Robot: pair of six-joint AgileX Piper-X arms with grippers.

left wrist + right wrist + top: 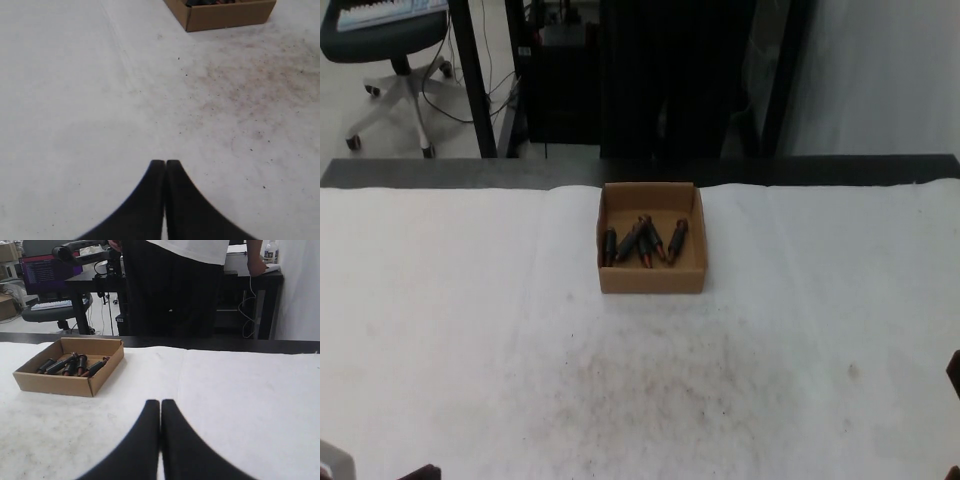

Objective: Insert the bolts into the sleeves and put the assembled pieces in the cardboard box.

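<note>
The cardboard box sat toward the far edge of the white worktop, with about 5 dark assembled pieces lying inside it. The left gripper and the right gripper were over bare worktop, well apart from the box — each with its fingers pressed together, holding nothing.

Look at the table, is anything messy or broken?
Nothing is broken or spilled. The white cloth has a dirty patch of dark specks on the near side of the cardboard box. Inside the box, the assembled pieces lie in a jumble, some overlapping, not in neat rows.
</note>
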